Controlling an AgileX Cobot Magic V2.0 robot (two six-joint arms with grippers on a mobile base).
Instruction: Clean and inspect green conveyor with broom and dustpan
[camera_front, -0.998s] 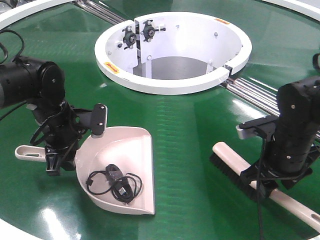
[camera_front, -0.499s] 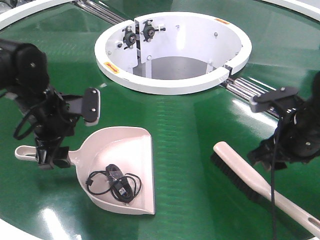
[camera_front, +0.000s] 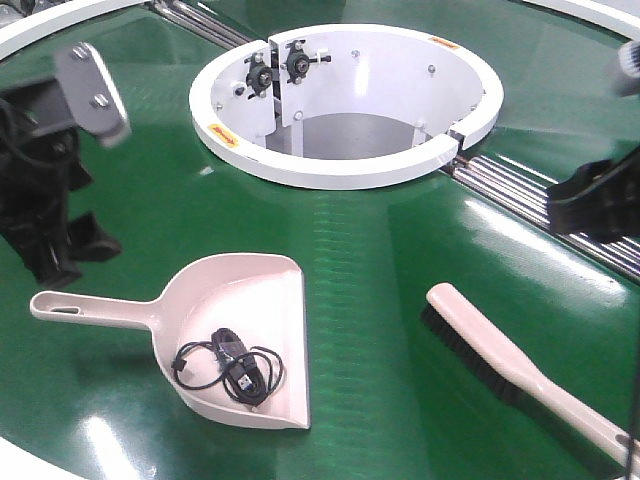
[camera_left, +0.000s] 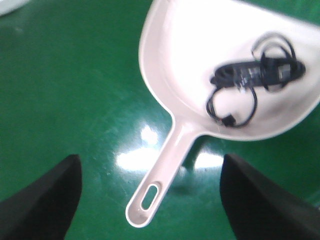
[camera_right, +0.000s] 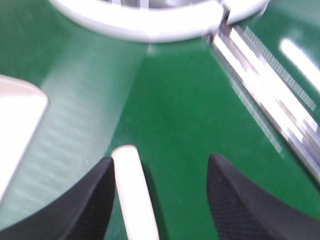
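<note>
Grippers apart and empty: left gripper (camera_left: 150, 200) raised well above the pale pink-beige plastic dustpan (camera_left: 230, 65)'s handle, lower centre; right gripper (camera_right: 160, 200) high above and away from the long pink-beige broom (camera_right: 135, 190).

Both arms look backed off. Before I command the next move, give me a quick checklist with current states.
1. Left gripper empty, jaws open: ok.
2. Right gripper empty, jaws open: ok.
3. Dustpan flat on the green conveyor, handle free of the jaws: ok.
4. Black cable bundle contained inside the dustpan: ok.
5. Broom lying on the belt, handle reachable: ok, though its far end runs toward the front view's edge.
6. Rest of the belt free of debris: cannot tell, only part of it is in view.
</note>
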